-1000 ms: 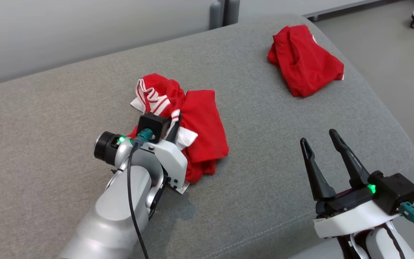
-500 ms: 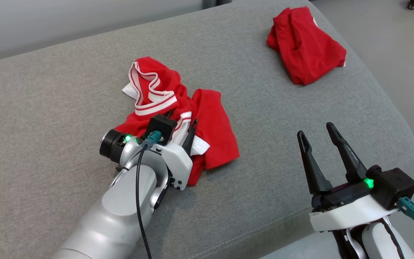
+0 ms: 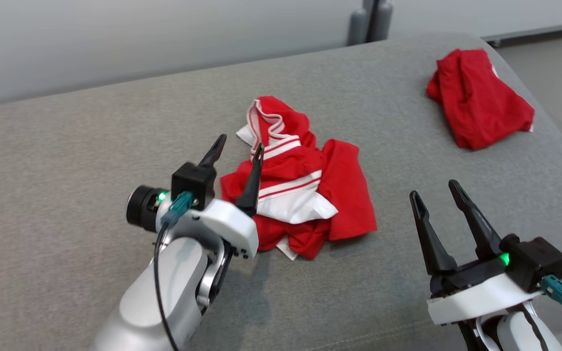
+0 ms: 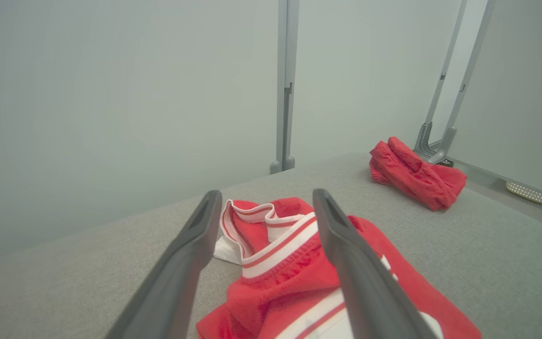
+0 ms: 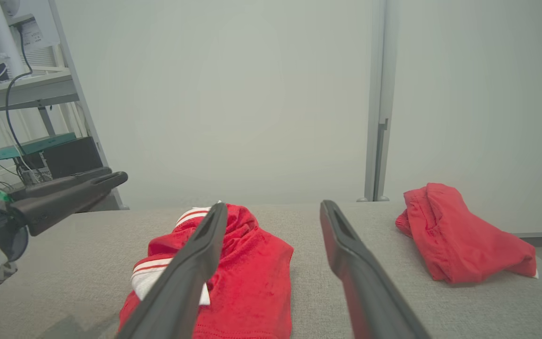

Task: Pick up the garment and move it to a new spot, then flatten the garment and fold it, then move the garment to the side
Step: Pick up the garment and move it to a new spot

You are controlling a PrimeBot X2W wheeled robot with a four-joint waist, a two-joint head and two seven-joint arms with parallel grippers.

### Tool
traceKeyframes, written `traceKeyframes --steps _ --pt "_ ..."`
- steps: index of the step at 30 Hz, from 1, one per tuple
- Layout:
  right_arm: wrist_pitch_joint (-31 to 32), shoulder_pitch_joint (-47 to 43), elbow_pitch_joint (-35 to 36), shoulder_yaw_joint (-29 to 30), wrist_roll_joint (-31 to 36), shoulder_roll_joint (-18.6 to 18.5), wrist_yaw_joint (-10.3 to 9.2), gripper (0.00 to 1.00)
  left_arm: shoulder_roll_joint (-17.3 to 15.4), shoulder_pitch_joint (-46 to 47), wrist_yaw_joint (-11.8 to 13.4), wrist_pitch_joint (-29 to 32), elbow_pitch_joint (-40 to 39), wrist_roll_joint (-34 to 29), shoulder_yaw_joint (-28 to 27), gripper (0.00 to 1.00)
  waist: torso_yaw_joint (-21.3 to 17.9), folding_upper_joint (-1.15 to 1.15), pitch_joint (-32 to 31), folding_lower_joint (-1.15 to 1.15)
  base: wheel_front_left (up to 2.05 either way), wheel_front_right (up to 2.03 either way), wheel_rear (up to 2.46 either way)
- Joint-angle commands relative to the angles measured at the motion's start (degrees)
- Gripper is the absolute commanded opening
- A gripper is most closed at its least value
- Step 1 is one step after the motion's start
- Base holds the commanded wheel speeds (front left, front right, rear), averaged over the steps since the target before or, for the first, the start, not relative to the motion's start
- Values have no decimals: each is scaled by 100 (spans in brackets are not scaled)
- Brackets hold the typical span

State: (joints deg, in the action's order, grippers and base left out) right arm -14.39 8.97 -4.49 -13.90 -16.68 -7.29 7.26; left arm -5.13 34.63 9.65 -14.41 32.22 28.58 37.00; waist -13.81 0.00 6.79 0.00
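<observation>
The garment (image 3: 305, 195), red with white striped bands, lies crumpled in the middle of the head view on the grey cushion (image 3: 66, 146). I count two red heaps in all: this one, and a plain red bundle (image 3: 481, 105) at the upper right, well apart from it. There are two grippers as well. The left gripper (image 3: 240, 142), centre-left, has its two fingers spread wide with nothing pinched between them. The right gripper (image 3: 433, 190), at the lower right, is just as released and empty, over bare cushion. One finger of the left gripper and its white wrist cover the garment's left edge, and I cannot tell whether that finger touches the cloth. A small white label (image 3: 288, 251) pokes out at the garment's lower edge, its print too small to read. Both arms are cut off by the bottom of the frame.
</observation>
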Motion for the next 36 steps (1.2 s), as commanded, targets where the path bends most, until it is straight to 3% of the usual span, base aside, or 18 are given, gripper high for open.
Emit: traceKeyframes --steps 1,8,17,25,31,36 --pt "-61 -36 124 -113 -1 -40 23 100 -117 -103 24 -58 -384 -56 -316 100 258 0 -203 0 0 0 0" --pt "-61 -287 85 -73 -27 -42 23 100 -153 -1273 27 -58 -1328 -355 -996 100 716 0 -517 0 0 0 0" --pt "-61 -700 128 217 -34 -58 23 100 -120 -2178 -167 -59 -1683 -610 -1480 100 1161 0 -824 0 0 0 0" --pt "-61 -1100 163 625 -13 -13 23 100 -81 -3055 -89 -59 -2318 -1118 -2156 100 1233 0 -1047 0 0 0 0" --pt "-61 -1278 174 814 20 23 23 100 30 -3634 -342 -59 -2802 -1328 -2488 100 1263 0 -1143 0 0 0 0" --pt "-61 -1393 139 896 25 30 23 100 118 -3994 -387 -59 -2885 -1474 -2751 100 1311 0 -1197 0 0 0 0"
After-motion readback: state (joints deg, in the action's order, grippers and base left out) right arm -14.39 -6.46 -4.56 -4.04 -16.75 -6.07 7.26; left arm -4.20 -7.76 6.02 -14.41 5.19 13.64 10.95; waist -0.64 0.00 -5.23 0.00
